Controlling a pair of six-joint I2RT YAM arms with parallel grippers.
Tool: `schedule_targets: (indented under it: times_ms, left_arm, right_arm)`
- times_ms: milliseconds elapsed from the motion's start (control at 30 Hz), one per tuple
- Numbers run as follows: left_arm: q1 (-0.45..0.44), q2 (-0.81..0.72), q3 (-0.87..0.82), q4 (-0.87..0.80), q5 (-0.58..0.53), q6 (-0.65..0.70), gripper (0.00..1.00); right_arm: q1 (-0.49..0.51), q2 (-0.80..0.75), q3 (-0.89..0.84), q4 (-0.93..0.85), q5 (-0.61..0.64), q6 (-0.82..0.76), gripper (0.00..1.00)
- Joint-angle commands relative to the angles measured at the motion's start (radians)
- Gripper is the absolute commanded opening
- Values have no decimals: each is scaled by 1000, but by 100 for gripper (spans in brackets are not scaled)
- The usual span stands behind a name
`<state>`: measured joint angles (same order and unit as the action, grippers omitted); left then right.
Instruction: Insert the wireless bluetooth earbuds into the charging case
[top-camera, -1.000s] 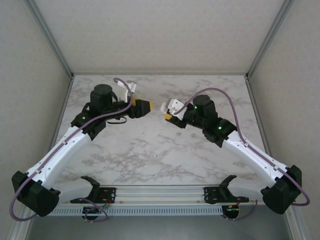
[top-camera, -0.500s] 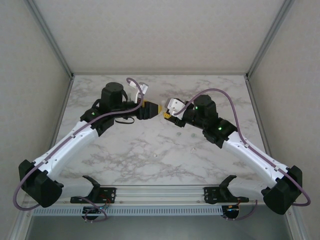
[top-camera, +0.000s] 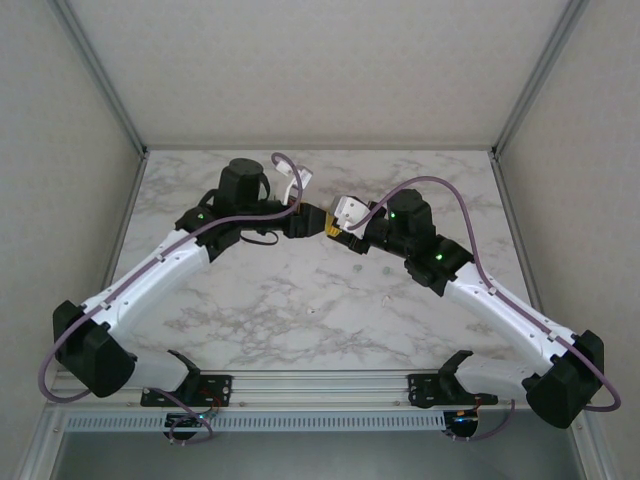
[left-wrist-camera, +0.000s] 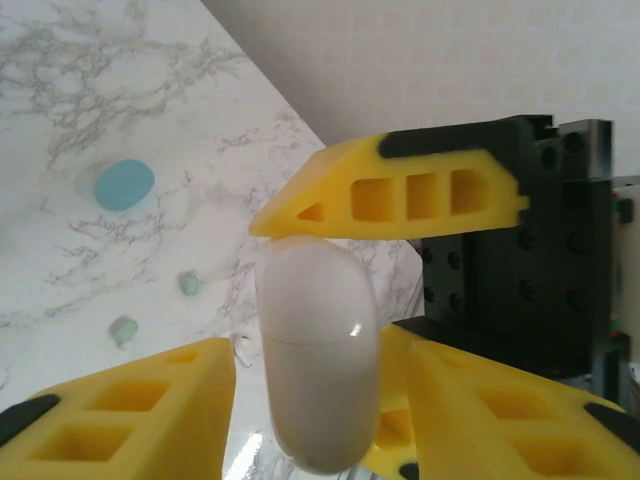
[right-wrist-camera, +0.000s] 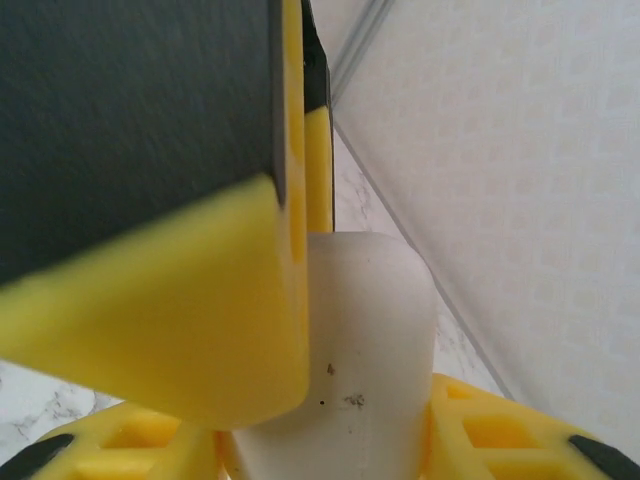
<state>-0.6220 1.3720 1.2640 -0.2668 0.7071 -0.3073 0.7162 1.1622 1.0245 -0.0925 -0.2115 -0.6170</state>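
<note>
A white pill-shaped charging case (left-wrist-camera: 318, 350) is held above the table, its lid closed, with my right gripper (top-camera: 338, 230) shut on it. In the right wrist view the case (right-wrist-camera: 370, 340) fills the space between the right gripper (right-wrist-camera: 330, 425)'s jaws. My left gripper (left-wrist-camera: 320, 345) stands open around the case's lower end, a thin strip of table showing beside its left finger (left-wrist-camera: 130, 400). A finger (left-wrist-camera: 390, 195) of the right gripper rests on the case's top. Two mint green earbuds (left-wrist-camera: 189, 284) (left-wrist-camera: 123, 330) lie on the marble beyond.
A light blue oval case (left-wrist-camera: 125, 184) lies on the marble table (top-camera: 300, 300) past the green buds. Both arms meet above the table's far middle, the left gripper (top-camera: 318, 220) tip to tip with the right. Walls close the table on three sides.
The left arm has swung right until its fingers reach the case in the right gripper, and its jaws have narrowed. The right arm has stayed still.
</note>
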Motion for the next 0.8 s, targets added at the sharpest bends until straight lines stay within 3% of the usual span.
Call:
schedule_targets:
  times_ms: [0,233,500,633,767]
  left_arm:
    - [-16,20,39,-15,29,20,43]
    - [-16,35,53,-23,20,31,35]
    - [-18,37,55,-39,24,47,17]
    - [-18,6,40,-22,-17,57,8]
    - [-16,-82,-21,79,-90,77,8]
  right_arm:
    - [10,11,5,42,-22,5,37]
    - [10,11,3,34,-24,-6,37]
    - [10,5,0,40,-23,-3,38]
    - [10,-22,3,29,5,40,50]
    - [-3,-84,26,-29,30,215,64]
